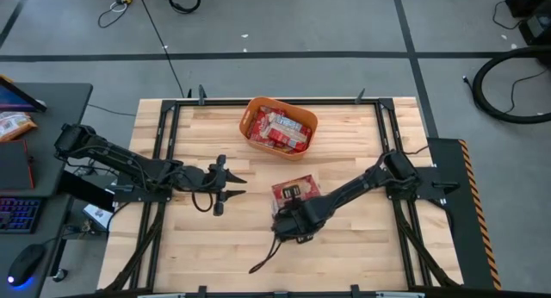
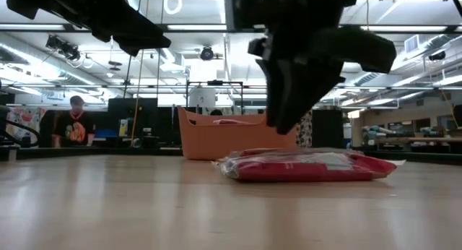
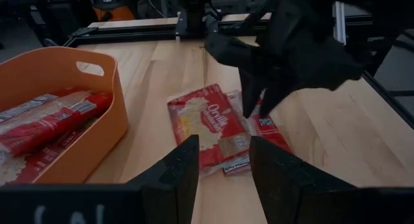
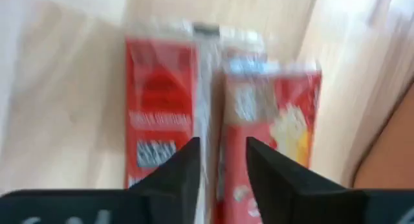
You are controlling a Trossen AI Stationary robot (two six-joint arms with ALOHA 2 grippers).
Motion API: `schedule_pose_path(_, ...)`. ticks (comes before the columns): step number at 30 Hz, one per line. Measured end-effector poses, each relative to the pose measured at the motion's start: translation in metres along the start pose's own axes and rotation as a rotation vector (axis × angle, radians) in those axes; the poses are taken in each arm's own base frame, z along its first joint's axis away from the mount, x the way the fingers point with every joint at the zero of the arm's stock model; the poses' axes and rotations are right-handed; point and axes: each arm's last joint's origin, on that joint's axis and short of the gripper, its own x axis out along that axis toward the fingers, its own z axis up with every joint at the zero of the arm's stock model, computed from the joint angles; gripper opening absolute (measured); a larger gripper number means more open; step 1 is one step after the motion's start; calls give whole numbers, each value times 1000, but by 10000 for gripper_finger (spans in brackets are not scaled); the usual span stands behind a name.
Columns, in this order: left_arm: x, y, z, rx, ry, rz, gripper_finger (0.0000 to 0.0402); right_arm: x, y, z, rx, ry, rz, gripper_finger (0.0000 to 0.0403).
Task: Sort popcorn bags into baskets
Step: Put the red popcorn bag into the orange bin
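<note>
- Where the pale wood tabletop [image 1: 344, 246] ends, grey floor [image 1: 301, 22] and a workshop room begin.
- Two red popcorn bags [image 1: 295, 192] lie flat side by side, long sides facing the orange basket [image 1: 252, 117].
- Right pincer [image 1: 288, 219] hovers above them, fingers parted, empty; left pincer [image 1: 231, 186] parted, empty.

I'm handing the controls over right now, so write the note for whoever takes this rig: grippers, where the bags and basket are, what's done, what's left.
Right gripper: jaws parted, empty, hanging just above the two popcorn bags on the table, at their near end.
Left gripper: open, empty, waiting left of centre and pointing toward those bags.
Orange basket: at the far middle of the table, with several red bags inside.
Done: most bags are in the basket.
Left: the two bags lying side by side on the wood, touching or slightly overlapping. Probably grip one, carry it to the basket, then repeat.
</note>
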Motion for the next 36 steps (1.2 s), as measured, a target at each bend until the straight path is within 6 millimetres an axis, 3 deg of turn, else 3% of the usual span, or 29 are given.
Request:
schedule_pose_path(9, 0, 0, 0, -22, 1, 0, 141, 8, 4, 14, 53, -195, -117, 214)
schedule_pose_path(17, 0, 0, 0, -25, 1, 0, 141, 40, -11, -4, 44, -112, -194, 223)
schedule_pose_path(26, 0, 0, 0, -24, 1, 0, 141, 60, -24, -17, 81, -52, -192, 182)
schedule_pose_path(36, 0, 0, 0, -24, 1, 0, 141, 62, -25, -18, 83, -43, -155, 41)
